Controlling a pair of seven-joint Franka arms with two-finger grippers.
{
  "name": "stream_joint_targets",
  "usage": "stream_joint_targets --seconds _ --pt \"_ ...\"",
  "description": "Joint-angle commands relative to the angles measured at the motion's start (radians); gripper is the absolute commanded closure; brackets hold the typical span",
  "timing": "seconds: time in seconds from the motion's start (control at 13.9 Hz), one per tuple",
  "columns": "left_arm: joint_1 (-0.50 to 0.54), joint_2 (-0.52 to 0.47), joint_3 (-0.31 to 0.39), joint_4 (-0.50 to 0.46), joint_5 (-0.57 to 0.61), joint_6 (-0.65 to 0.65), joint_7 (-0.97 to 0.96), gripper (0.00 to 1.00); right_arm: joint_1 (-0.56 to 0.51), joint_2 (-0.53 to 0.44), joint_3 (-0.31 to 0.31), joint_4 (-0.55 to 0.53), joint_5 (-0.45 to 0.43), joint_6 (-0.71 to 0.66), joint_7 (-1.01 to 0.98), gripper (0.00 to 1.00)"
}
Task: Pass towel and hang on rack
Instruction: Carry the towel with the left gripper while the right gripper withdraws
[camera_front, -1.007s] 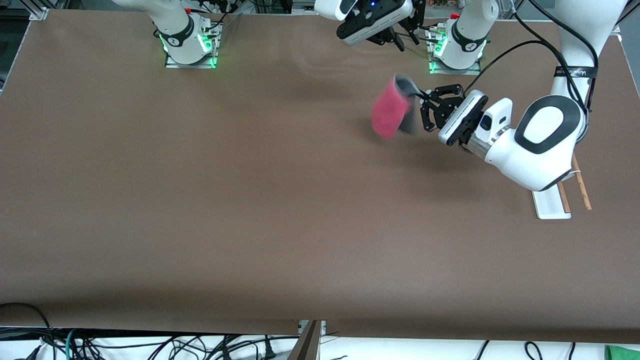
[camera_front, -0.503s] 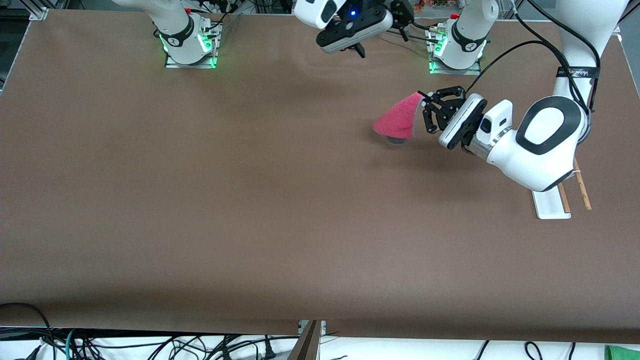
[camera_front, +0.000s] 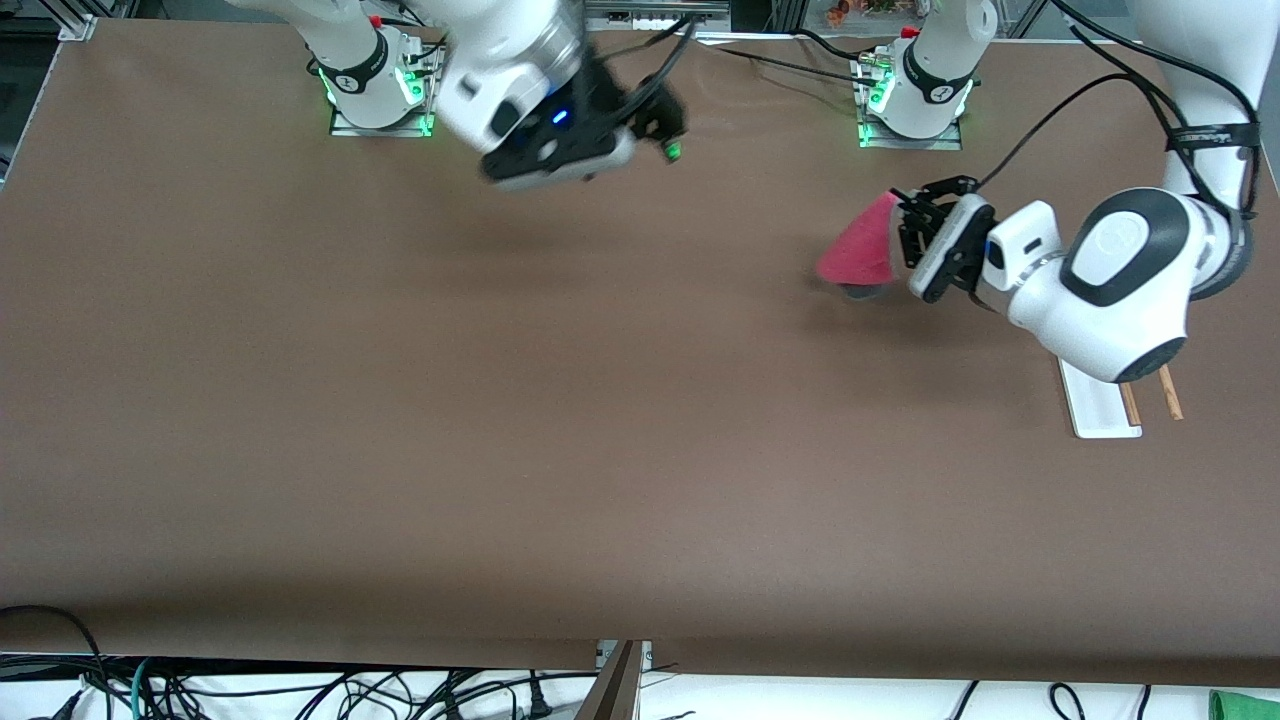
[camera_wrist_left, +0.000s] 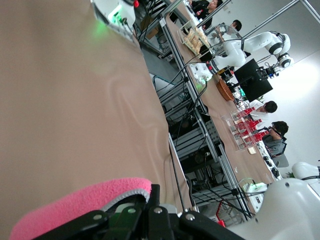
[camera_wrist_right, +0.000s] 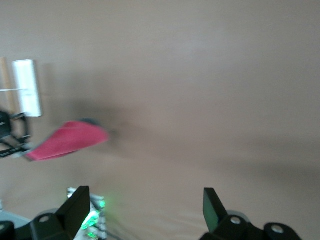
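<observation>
The pink-red towel (camera_front: 858, 252) hangs from my left gripper (camera_front: 905, 222), which is shut on its upper corner, just over the table toward the left arm's end. In the left wrist view the towel (camera_wrist_left: 75, 205) bulges out of the shut left gripper (camera_wrist_left: 156, 196), grey edge showing. The rack (camera_front: 1098, 412) lies nearer the front camera, its white base and wooden rods (camera_front: 1166, 396) partly hidden under the left arm. My right gripper (camera_front: 660, 125) is open and empty over the table near the arms' bases. The right wrist view shows the right gripper (camera_wrist_right: 145, 202), the towel (camera_wrist_right: 67, 140) and the rack base (camera_wrist_right: 27, 87).
The brown table (camera_front: 500, 400) spreads bare toward the front camera. The arms' base plates (camera_front: 380, 110) glow green along the farthest edge. Cables (camera_front: 300, 690) lie past the table's nearest edge.
My right gripper opened wide and swung away toward its own base. My left gripper carried the towel toward the left arm's end of the table; the towel swung.
</observation>
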Motion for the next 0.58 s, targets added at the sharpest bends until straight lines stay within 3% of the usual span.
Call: stream_joint_targets --seconds 0.0,0.29,0.5 --pt "0.042 0.013 -0.009 0.051 0.103 -0.065 -0.003 1.0 -0.085 -0.053 0.022 -0.137 -0.086 0.012 -0.066 0.0" --pt "0.171 0.042 -0.004 0.178 0.312 -0.162 0.015 1.0 -0.232 -0.076 0.022 -0.272 -0.202 0.018 -0.184 0.0" --pt "0.284 0.092 -0.004 0.259 0.342 -0.164 0.028 1.0 -0.324 -0.081 0.022 -0.336 -0.313 0.032 -0.189 0.0"
